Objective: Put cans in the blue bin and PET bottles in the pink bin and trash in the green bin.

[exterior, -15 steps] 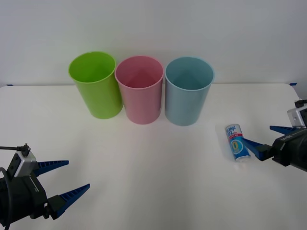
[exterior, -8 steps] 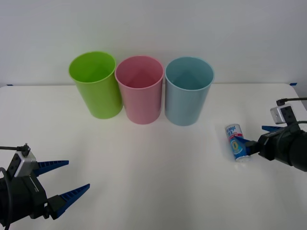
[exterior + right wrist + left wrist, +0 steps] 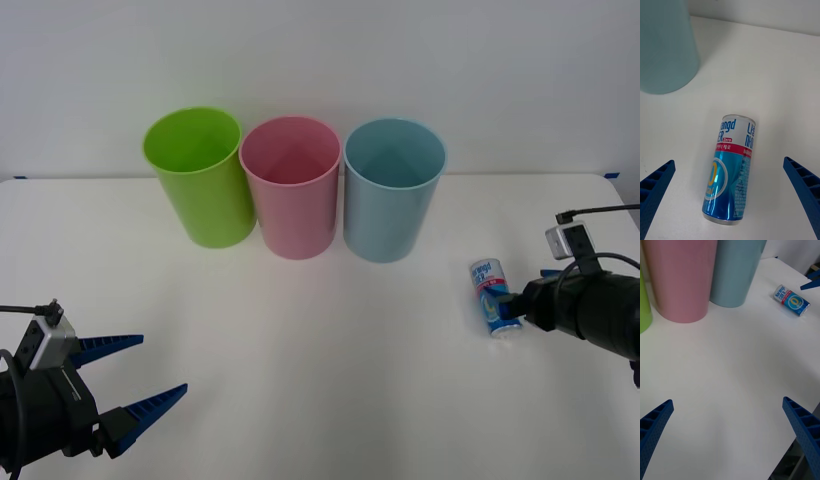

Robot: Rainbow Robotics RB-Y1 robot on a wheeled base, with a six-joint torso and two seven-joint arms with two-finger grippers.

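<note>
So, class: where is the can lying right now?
In the front view the can lies on its side on the table's right part, nearer than the blue bin, below the open right pincer's fingers.

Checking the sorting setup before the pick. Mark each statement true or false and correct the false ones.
1. The can lies on its side on the table. True.
2. The right gripper has its jaws shut on the can. False: they are open, still above it.
3. The blue bin is the bin nearest the can. True.
4. The pink bin stands at one end of the row. False: it stands between the green bin and the blue bin.
</note>
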